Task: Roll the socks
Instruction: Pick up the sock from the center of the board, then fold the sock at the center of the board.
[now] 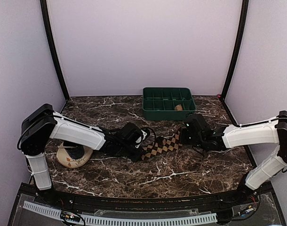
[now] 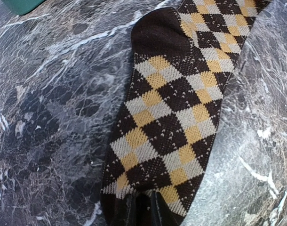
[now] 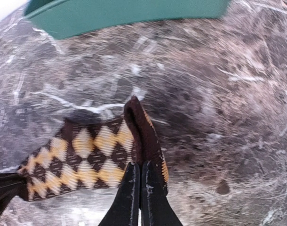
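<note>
A brown, black and cream diamond-check sock lies stretched flat on the marble table between my two grippers. My left gripper is at its dark end, the fingers part open over the fabric in the left wrist view, where the sock runs away from the gripper. My right gripper is shut on the other end. In the right wrist view the brown cuff stands folded up at the closed gripper. A small tan-brown sock sits in a tray compartment.
A green compartment tray stands at the back centre of the table, and it also shows at the top of the right wrist view. A round cream dish lies under my left arm at the left. Purple walls enclose the table.
</note>
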Available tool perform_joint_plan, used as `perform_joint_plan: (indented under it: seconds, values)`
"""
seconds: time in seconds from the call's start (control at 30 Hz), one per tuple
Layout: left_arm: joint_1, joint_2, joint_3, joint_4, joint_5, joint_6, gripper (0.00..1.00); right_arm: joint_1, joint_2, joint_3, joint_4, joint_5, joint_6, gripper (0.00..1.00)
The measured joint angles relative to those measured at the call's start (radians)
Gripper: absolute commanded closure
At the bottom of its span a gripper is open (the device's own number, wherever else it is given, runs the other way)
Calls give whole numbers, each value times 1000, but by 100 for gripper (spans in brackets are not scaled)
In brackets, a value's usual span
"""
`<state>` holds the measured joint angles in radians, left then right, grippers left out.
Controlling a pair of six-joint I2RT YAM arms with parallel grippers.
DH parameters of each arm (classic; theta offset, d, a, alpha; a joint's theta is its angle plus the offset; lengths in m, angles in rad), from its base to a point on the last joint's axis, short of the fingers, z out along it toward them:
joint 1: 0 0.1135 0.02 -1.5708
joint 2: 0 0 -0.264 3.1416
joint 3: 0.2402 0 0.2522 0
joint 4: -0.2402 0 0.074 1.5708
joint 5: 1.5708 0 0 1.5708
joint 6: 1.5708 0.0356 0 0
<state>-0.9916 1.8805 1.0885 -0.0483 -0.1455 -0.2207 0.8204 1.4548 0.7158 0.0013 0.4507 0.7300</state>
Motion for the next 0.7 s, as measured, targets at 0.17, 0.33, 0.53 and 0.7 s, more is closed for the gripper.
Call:
perform_joint_plan:
  seconds: [0.17,0.33,0.53,0.7]
  values:
    - [16,1,-29,20,0,-24,87,53,17,79,-30,8,-10,100]
    - [22,1,-45,32,3,-48,88,114,71,162,-53,15,-16,100]
    - [23,1,-52,45,7,-73,89,168,148,236,-74,18,-19,100]
    - [23,1,-59,57,8,-84,89,204,200,300,-89,18,-24,100]
